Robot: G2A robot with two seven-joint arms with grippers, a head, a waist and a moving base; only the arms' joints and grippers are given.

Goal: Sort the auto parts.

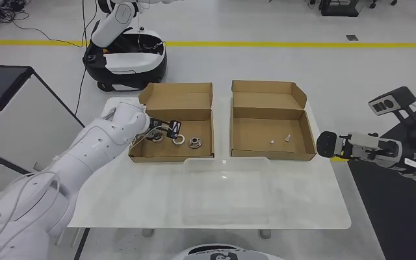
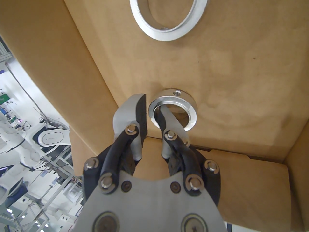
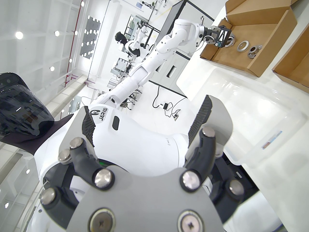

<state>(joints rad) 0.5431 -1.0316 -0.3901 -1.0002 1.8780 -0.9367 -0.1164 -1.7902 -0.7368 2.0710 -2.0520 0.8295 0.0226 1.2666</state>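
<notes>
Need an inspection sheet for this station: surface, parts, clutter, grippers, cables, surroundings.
Surface: white table with two open cardboard boxes side by side.
Job's things: left box holds a collar, a flat ring and a flanged part. Right box holds two small parts.
Clutter: clear plastic tray in front of the boxes.
Grippers: left gripper open, fingers astride the collar's wall. Right gripper open, holding nothing, off the table's right end.
Cables: black cable on the floor left of the table.
Surroundings: another robot's base beyond the table; yellow floor line.
</notes>
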